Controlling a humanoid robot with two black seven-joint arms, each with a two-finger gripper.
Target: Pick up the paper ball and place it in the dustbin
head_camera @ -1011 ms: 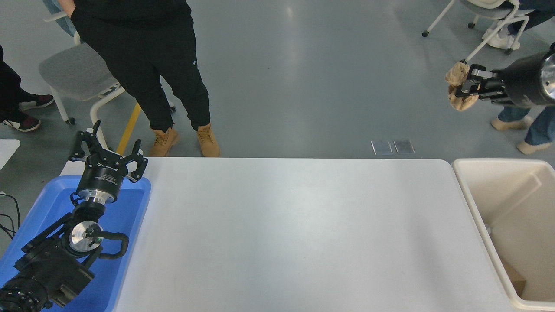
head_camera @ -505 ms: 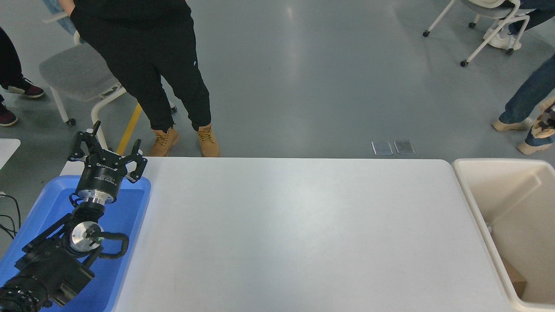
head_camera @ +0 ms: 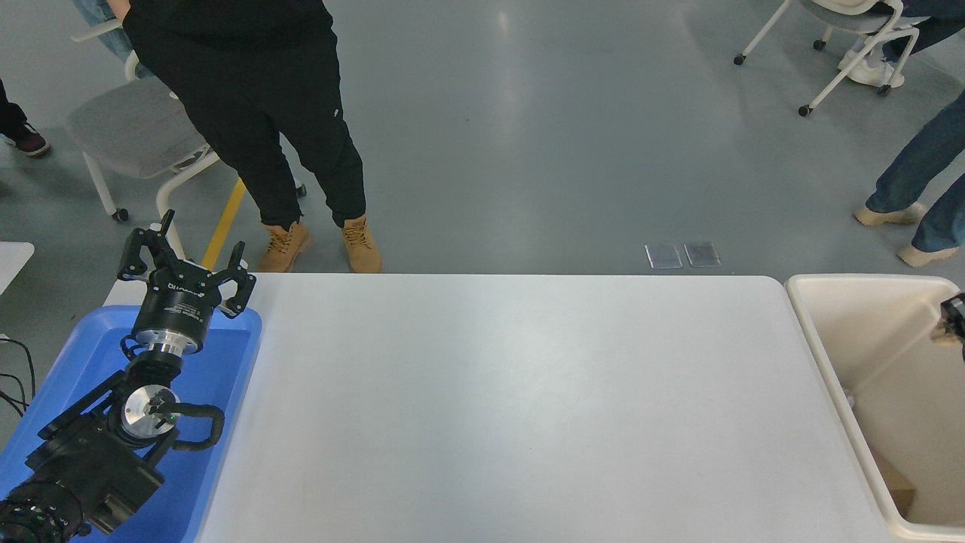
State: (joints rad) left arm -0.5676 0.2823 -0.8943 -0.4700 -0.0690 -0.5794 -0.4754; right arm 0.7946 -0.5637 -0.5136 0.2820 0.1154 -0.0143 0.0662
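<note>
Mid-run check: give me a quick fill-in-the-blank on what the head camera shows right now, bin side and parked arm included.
1. The right gripper is only just visible at the picture's ____ edge, over the dustbin.
2. The left gripper is parked above a tray coloured ____.
3. The dustbin stands past the ____ end of the white table.
4. A scrap of the tan paper ball shows beside the ____ gripper.

Missing words: right; blue; right; right

Lighting: bright, even, overhead; soft sheen on glossy grey floor (head_camera: 513,83). Focus sharp; shadows faint.
</note>
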